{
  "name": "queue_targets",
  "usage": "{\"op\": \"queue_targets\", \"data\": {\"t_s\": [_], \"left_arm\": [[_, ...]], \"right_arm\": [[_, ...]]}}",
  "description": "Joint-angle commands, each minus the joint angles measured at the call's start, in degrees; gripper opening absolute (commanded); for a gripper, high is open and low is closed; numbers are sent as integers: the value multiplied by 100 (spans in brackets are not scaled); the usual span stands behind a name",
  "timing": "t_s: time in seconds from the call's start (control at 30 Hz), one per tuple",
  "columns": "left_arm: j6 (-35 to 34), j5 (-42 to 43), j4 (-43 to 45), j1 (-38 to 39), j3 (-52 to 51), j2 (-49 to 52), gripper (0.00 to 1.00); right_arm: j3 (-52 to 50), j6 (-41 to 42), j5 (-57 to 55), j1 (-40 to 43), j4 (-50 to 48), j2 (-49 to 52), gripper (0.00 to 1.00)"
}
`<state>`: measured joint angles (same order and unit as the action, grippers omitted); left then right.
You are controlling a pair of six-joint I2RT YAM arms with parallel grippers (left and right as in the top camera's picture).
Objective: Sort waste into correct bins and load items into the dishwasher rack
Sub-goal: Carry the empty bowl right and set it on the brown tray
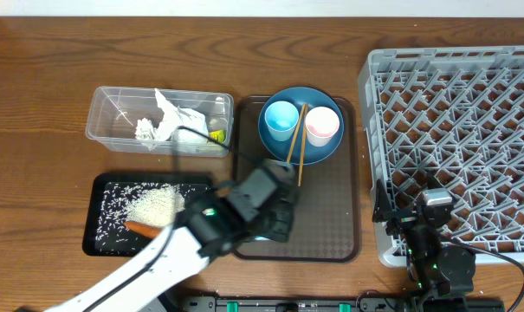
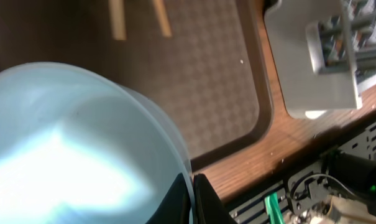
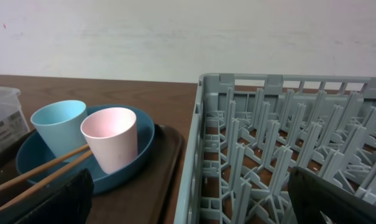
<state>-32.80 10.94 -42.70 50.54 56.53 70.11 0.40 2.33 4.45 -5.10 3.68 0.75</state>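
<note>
L gripper [image 2: 192,194] on bowl [image 2: 69,137], over tray [image 2: 231,93]

On my left wrist feed the light blue bowl [image 2: 69,143] is a pale blur running off the left and bottom edges. The left gripper [image 2: 192,202] shows only as two dark tips cropped at the bottom, with the bowl's rim between them. Overhead, my left arm [image 1: 149,264] covers both. The chopsticks [image 2: 117,18] are two blurred ends cut by the top edge. On the right wrist feed the right gripper [image 3: 188,211] is just dark stubs in the bottom corners, and the clear tub [image 3: 1,118] is a sliver at the left edge. The rice grains [image 1: 149,206] are too small to tell apart.
</note>
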Motion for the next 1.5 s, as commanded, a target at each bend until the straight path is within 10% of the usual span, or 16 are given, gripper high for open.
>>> {"op": "queue_targets", "data": {"t_s": [0.0,0.57,1.47], "left_arm": [[-208,-157,245,310,-98,468,6],[-354,-155,1287,813,-98,1958,14],[-328,-162,1510,758,437,1237,26]], "right_arm": [[-9,-24,4,-55,22,0,99],[-9,-24,4,-55,22,0,99],[-9,-24,4,-55,22,0,99]]}}
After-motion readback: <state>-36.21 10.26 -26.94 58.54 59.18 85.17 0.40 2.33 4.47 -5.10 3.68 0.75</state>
